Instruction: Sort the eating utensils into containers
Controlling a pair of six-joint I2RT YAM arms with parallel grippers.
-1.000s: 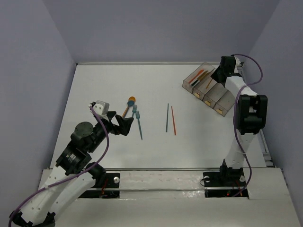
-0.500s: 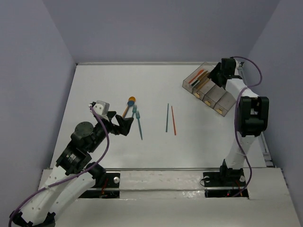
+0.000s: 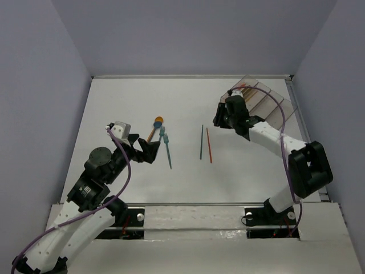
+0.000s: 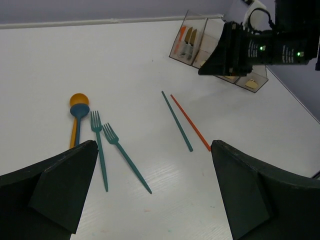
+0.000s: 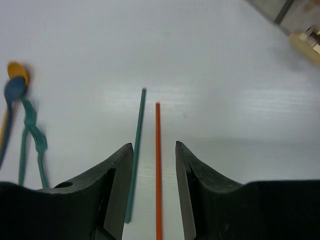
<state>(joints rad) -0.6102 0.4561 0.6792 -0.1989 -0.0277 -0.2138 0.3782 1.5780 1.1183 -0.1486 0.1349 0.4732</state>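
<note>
A teal chopstick and a red chopstick lie side by side mid-table. Two teal forks and an orange-bowled spoon lie to their left. The containers stand at the far right, partly behind the right arm; the left wrist view shows orange and yellow-black pieces in them. My right gripper is open and empty, hovering near the chopsticks' far ends; the red chopstick shows between its fingers and the teal one by the left finger. My left gripper is open and empty beside the forks.
A blue-bowled spoon lies against the orange one. Grey walls close in the table on the left, far and right sides. The right arm stands in front of the containers in the left wrist view.
My right gripper has left the containers and swung down and left to the chopsticks. The left arm and the utensils on the table have not moved.
</note>
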